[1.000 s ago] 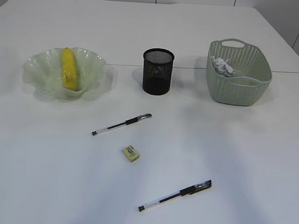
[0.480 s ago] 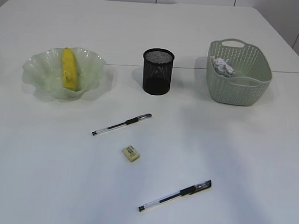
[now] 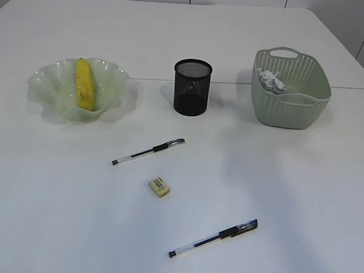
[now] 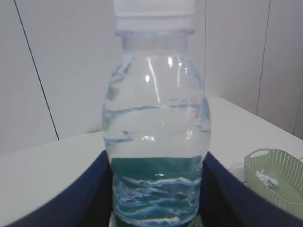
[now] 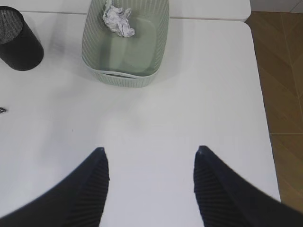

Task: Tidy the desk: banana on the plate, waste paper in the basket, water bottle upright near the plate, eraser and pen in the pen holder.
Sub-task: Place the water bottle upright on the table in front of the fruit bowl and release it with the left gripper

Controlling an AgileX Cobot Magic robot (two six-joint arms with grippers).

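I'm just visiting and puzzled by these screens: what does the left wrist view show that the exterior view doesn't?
Only the left wrist view shows the water bottle, upright and clamped in the left end effector. Only the exterior view shows the banana on the plate, pen holder, eraser and two pens. Both show the basket with waste paper.

- Bright, even, diffuse light falls from above on the white surface (image 3: 277, 198).
- Shadows stay soft and faint beside the pen holder (image 3: 192, 87) and basket (image 3: 290, 90).
- The water bottle (image 4: 156, 142) shows small glare streaks and looks slightly blurred up close.
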